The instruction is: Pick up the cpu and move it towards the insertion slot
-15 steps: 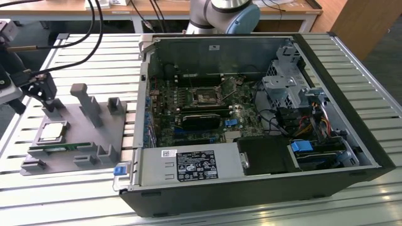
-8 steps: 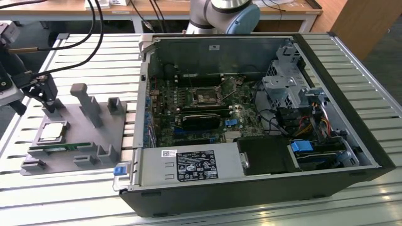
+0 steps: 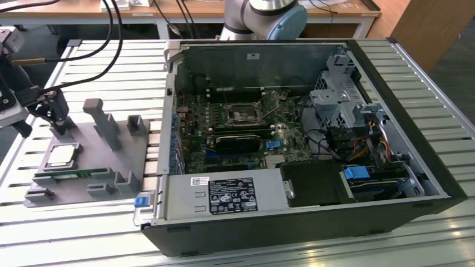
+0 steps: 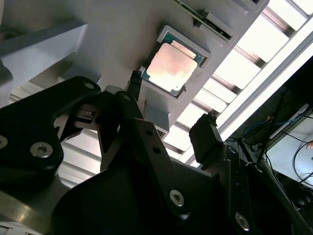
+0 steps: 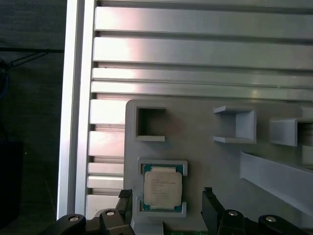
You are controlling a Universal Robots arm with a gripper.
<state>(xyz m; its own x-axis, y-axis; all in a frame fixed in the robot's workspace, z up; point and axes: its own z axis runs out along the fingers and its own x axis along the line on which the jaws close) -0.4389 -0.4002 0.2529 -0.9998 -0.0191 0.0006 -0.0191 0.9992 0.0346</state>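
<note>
The cpu (image 3: 61,156) is seen lying flat in a square pocket of a grey moulded holder (image 3: 111,167), near the holder's edge on the exterior view's left. A green memory stick (image 3: 70,175) is slotted just beside it. The holder rests on a slatted metal bench (image 3: 89,61), close to the bench's edge on the exterior view's left and just beside an open computer case (image 3: 312,222).

The insertion slot (image 3: 243,114) is set in the motherboard (image 3: 222,139) inside that case, well apart from the chip.

The gripper (image 3: 48,114) is held above the holder with its jaws spread wide and nothing between them. In both wrist views the cpu (image 5: 162,188) is framed between the two jaws, one to either side. No contact with the chip (image 4: 171,68) can be made out, so the pick is judged not yet made.

The chip is judged to be light, rigid and thin, with a smooth metal lid that may slip under a weak pinch. Its underside contacts are likely delicate. It is best taken by two opposite edges, where the pocket walls are cut away, and kept level. Light force is advised, since a skewed grip could tip it against the pocket rim.
</note>
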